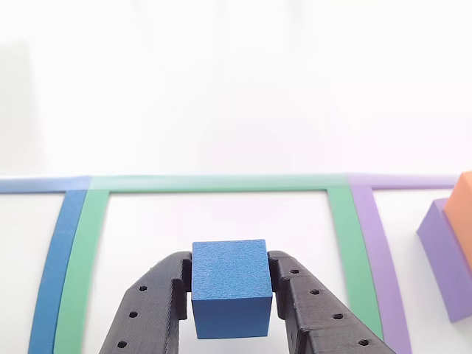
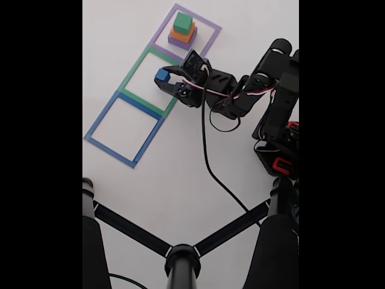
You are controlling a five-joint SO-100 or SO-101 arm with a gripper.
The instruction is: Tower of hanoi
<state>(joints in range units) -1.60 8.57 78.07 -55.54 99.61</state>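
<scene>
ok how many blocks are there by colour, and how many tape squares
blue block: 1, held in the gripper
green block: 1
orange block: 1
purple block: 1
blocks total: 4
tape squares: 3, the purple outline, the green outline and the blue outline
total: 7 things

A white table (image 2: pixel 180 174) has three tape squares in a row, each one touching the next: a blue tape square (image 2: pixel 124 129), a green tape square (image 2: pixel 133 77) in the middle and a purple tape square (image 2: pixel 207 37) at the far end. In the other view, the green tape (image 1: pixel 221 182) runs across the middle, with blue tape (image 1: pixel 57 258) on its left and purple tape (image 1: pixel 380 251) on its right. In the fixed view, a black stand (image 2: pixel 182 259) with thick legs sits at the bottom, and a black cable (image 2: pixel 207 162) lies across the table.
</scene>
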